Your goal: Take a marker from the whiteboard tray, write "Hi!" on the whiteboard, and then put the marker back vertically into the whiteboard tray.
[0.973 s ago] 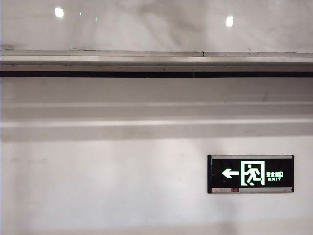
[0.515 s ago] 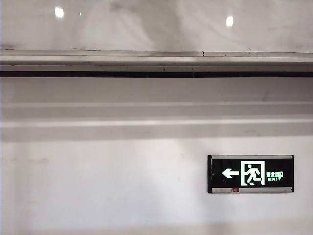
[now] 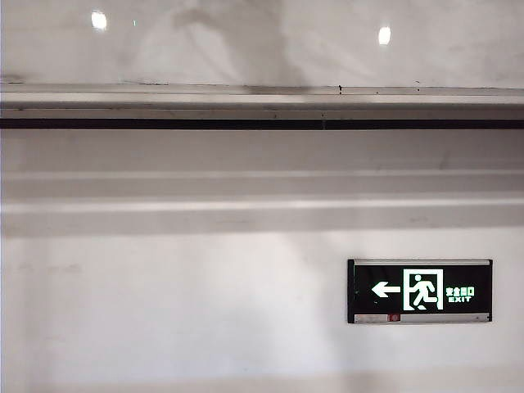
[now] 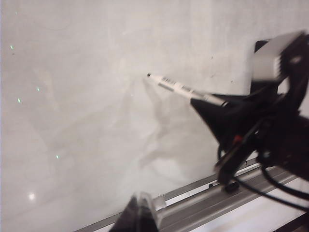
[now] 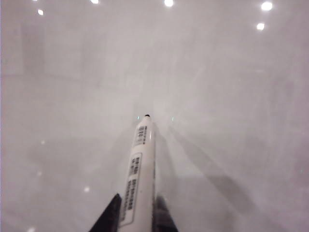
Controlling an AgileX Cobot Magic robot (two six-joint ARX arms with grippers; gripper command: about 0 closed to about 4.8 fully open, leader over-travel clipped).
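Right gripper [image 5: 137,217] is clenching the marker [image 5: 139,169] and pointing its tip at the whiteboard [image 5: 231,96].

In the right wrist view the two dark fingers are pinching the white barrel near its rear end, and the black tip is sitting at or just off the glossy panel; contact cannot be told. The left wrist view is showing the same marker [image 4: 186,90] sticking out of the right arm's dark gripper, above the whiteboard tray [image 4: 212,198], which is running along the board's lower edge. Only the left gripper's [image 4: 140,215] fingertips are showing, low near the tray, close together with nothing between them; whether they are fully closed I cannot tell. The exterior view is showing the whiteboard [image 3: 262,41], the tray [image 3: 262,102] and an exit sign [image 3: 420,291] on the wall below, with no arm in sight.
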